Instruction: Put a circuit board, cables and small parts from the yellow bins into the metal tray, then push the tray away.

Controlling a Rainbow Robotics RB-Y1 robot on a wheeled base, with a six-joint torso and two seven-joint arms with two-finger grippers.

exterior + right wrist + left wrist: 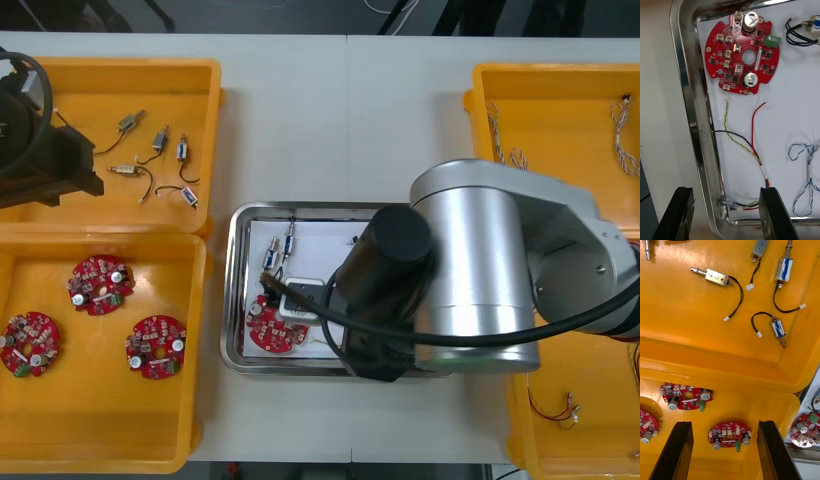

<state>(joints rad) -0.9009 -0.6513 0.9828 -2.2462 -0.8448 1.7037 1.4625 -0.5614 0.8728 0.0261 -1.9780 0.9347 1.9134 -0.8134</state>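
Observation:
The metal tray (236, 300) lies at the table's middle, white inside. It holds a round red circuit board (742, 50), a red and yellow cable (753, 152), a thin black cable (733, 134), a blue and white cable (809, 176) and small metal parts (279, 248). My right gripper (726, 215) is open and straddles the tray's rim (688, 112): one finger over the table, the other inside above the cable ends. My left gripper (724, 452) hangs open over the left bins, a circuit board (729, 434) below between its fingers.
The far left yellow bin (205, 90) holds several small metal parts (713, 276). The near left bin (195, 300) holds three circuit boards. The right bins (480, 95) hold cables. My right arm covers the tray's right half in the front view.

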